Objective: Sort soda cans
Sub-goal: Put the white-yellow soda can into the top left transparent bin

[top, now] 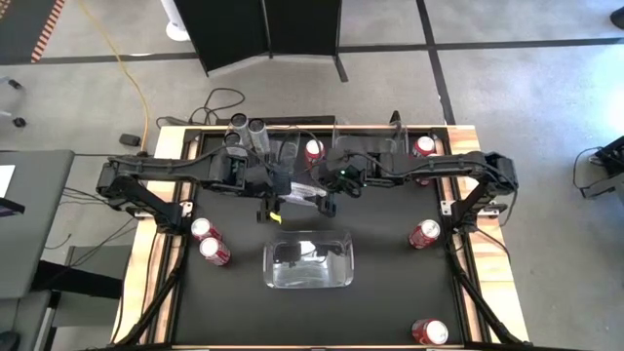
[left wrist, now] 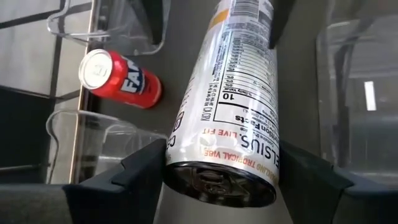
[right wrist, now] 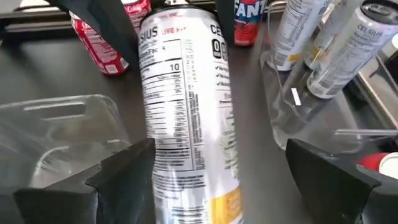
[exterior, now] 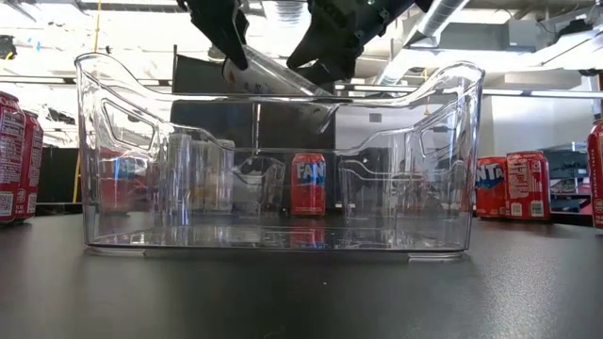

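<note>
Hold the left gripper (left wrist: 221, 169) clamped on the silver can (left wrist: 231, 93) above the bin (exterior: 132, 202) until the wide-open right gripper (right wrist: 217, 155) closes squarely.

silver can (left wrist: 227, 106) top cut off by frame edge, far red cans (exterior: 506, 186) lettering partly hidden, possibly by bin wall (exterior: 283, 141)

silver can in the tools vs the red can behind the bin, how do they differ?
The silver can is tall, slim and white-silver; the red can is short and red. The silver can is held tilted in the air between the left tool and right tool; the red can stands upright on the table. Both are metal drink cans.
</note>
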You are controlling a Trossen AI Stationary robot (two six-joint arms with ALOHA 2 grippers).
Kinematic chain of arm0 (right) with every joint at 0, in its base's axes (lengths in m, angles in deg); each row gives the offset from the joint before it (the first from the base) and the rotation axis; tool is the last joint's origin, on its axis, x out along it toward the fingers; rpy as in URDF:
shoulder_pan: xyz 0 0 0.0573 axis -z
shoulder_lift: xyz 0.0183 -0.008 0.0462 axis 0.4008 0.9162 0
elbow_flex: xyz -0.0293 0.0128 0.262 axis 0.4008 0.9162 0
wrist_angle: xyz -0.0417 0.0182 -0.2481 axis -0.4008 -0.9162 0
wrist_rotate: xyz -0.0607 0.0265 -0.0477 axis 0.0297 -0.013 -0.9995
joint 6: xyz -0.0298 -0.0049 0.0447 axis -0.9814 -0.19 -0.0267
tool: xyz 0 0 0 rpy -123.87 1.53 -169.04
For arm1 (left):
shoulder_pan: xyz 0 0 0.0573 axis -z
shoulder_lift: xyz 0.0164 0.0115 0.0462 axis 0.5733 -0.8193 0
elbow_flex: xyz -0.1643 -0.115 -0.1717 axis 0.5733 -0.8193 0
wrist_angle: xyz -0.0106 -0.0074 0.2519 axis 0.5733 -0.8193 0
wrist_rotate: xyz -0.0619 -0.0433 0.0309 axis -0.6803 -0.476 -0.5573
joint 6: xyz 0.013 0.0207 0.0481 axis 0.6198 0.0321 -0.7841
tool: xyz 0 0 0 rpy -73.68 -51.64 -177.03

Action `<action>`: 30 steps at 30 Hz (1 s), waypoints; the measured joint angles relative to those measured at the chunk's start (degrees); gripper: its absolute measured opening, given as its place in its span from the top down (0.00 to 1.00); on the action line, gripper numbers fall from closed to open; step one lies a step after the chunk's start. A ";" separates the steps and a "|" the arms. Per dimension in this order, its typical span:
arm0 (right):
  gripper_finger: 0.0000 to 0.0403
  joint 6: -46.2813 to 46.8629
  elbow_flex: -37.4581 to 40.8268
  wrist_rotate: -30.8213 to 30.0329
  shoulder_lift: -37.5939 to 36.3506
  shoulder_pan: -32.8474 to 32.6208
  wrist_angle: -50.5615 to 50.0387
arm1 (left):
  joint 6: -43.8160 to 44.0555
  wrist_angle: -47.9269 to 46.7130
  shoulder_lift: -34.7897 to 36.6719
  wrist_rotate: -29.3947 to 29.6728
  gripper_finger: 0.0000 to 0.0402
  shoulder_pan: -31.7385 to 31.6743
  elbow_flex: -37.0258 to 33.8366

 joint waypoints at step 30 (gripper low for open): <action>0.37 5.14 0.11 16.75 1.26 0.38 11.39 | 18.20 3.06 5.02 -0.91 0.11 1.00 5.77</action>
